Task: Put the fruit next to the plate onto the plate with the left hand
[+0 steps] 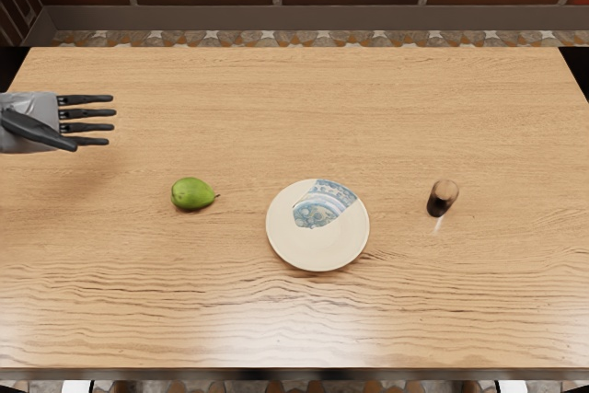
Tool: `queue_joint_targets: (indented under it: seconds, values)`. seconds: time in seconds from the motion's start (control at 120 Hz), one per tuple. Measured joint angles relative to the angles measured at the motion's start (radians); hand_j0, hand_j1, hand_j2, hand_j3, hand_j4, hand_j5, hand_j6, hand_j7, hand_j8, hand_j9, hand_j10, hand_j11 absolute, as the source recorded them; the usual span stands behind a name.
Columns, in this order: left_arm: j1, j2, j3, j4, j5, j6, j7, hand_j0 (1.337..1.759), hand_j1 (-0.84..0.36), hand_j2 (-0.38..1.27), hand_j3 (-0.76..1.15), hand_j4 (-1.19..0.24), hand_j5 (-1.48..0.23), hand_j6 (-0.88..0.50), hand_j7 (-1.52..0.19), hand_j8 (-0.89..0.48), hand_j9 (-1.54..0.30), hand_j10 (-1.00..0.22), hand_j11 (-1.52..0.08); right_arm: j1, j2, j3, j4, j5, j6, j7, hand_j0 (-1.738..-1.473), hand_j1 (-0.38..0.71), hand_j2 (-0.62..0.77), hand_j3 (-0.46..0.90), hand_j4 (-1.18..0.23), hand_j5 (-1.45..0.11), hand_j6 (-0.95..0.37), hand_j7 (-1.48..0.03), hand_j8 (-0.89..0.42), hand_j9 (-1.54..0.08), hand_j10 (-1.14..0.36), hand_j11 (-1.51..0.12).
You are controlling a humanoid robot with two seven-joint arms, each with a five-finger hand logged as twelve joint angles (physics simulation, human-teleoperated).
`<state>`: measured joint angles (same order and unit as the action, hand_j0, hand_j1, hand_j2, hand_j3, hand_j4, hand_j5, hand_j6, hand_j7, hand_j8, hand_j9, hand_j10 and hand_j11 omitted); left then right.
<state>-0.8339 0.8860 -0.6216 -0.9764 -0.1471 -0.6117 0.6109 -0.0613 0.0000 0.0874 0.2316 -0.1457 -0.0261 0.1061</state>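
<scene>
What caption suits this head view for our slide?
Open left hand hovers far left; green pear lies left of the plate, dark glass on its right.

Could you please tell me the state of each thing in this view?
left hand: open, fingers straight, holding nothing.
pear: lying on the table left of the plate, apart from it.
plate: flat on the table, nothing on it.
dark glass: upright, right of the plate, apart.
</scene>
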Motion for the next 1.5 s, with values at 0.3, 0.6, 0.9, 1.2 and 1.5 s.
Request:
queue_joint_targets:
  seconds: [0.3,0.6,0.9,1.2,1.5]
  values:
    - [-0.070,-0.057,0.006,-0.002,0.025,0.000,0.000,1.658,0.34,0.00,0.00,-0.01,-0.01,-0.01,-0.01,-0.01,-0.01,-0.01,-0.01,0.000,0.000,0.000,0.000,0.000,0.000,0.000,-1.658,-0.33,0.00,0.00,-0.02,-0.02,-0.02,-0.02,-0.02,-0.02,-0.01,-0.02]
    - [-0.106,-0.067,-0.004,-0.306,0.545,0.000,0.000,1.658,0.28,0.01,0.00,-0.06,-0.08,-0.06,-0.08,-0.06,-0.08,-0.06,-0.08,0.000,0.000,0.000,0.000,0.000,0.000,0.000,-1.658,-0.33,0.00,0.00,-0.02,-0.02,-0.02,-0.02,-0.02,-0.02,-0.01,-0.02]
    - [-0.101,-0.128,-0.032,-0.581,0.928,0.186,0.000,1.658,0.26,0.02,0.00,-0.07,-0.09,-0.07,-0.09,-0.07,-0.09,-0.07,-0.09,0.000,0.000,0.000,0.000,0.000,0.000,0.000,-1.658,-0.33,0.00,0.00,-0.02,-0.02,-0.02,-0.02,-0.01,-0.02,-0.01,-0.02]
    - [-0.045,-0.200,0.034,-0.602,1.107,0.389,0.000,1.658,0.26,0.02,0.00,-0.08,-0.10,-0.08,-0.10,-0.08,-0.10,-0.08,-0.10,0.000,0.000,0.000,0.000,0.000,0.000,0.000,-1.658,-0.33,0.00,0.00,-0.02,-0.02,-0.02,-0.02,-0.02,-0.02,-0.01,-0.02]
    - [0.036,-0.242,0.081,-0.632,1.276,0.525,0.000,1.658,0.26,0.02,0.00,-0.08,-0.10,-0.08,-0.10,-0.08,-0.10,-0.08,-0.10,0.000,0.000,0.000,0.000,0.000,0.000,0.000,-1.658,-0.33,0.00,0.00,-0.02,-0.02,-0.02,-0.02,-0.01,-0.02,-0.01,-0.02]
